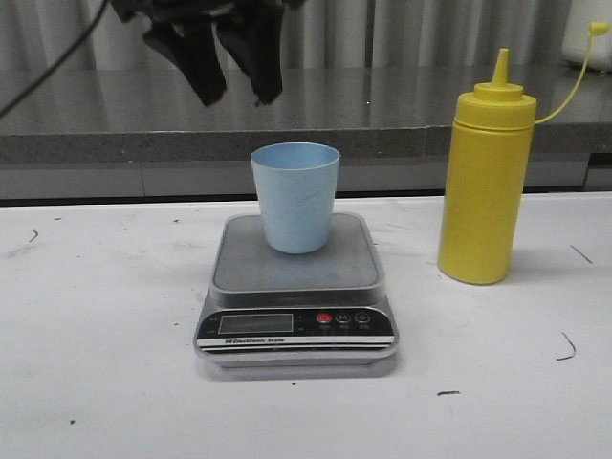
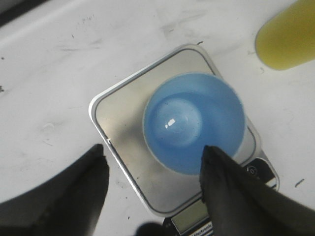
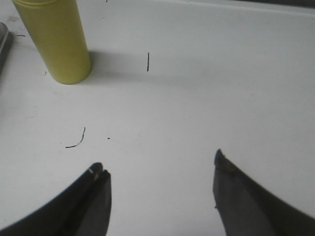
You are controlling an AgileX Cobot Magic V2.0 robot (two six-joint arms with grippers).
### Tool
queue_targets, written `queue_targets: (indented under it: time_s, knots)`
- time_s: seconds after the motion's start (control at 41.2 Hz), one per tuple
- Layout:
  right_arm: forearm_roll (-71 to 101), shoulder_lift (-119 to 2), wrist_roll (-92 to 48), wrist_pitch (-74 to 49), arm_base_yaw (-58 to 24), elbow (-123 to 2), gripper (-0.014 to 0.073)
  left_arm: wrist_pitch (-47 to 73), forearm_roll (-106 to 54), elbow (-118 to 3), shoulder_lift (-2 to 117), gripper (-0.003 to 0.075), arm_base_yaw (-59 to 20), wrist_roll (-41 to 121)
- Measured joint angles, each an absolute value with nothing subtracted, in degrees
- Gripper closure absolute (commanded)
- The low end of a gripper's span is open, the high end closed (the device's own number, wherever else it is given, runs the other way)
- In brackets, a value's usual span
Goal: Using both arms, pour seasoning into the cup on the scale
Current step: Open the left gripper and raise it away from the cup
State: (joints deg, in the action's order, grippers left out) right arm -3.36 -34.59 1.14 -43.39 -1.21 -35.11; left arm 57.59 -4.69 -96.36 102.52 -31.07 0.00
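Observation:
The pale blue cup (image 1: pixel 295 196) stands upright and empty on the steel platform of the scale (image 1: pixel 247 266) at the table's middle. The yellow seasoning bottle (image 1: pixel 486 186) stands upright to the right of the scale, its cap strap hanging off to the right. My left gripper (image 1: pixel 234 94) hangs open and empty high above the cup; in the left wrist view (image 2: pixel 153 150) the cup (image 2: pixel 194 121) is ahead of its fingertips, not between them. My right gripper (image 3: pixel 160 162) is open and empty over bare table, with the bottle (image 3: pixel 56 39) off to one side; it is not in the front view.
A grey counter ledge (image 1: pixel 382 134) runs along the back of the white table (image 1: pixel 96 363). Small dark marks dot the tabletop (image 3: pixel 76 142). The bottle's edge shows in the left wrist view (image 2: pixel 288 42).

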Motion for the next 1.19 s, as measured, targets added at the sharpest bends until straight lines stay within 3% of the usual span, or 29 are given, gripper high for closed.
queue_targets:
  time_s: [0.8,1.188]
  knots:
    - [-3.36,-34.59,1.14,-43.39,-1.21,-35.11,0.0118,47.55,-2.00,-53.30,40.16,0.0313,-29.63,0.00]
    - [-3.36,-34.59,1.14,-43.39,-1.21,-35.11,0.0118,46.88,-1.41,-43.70,27.50,0.0313,-29.49,-3.21]
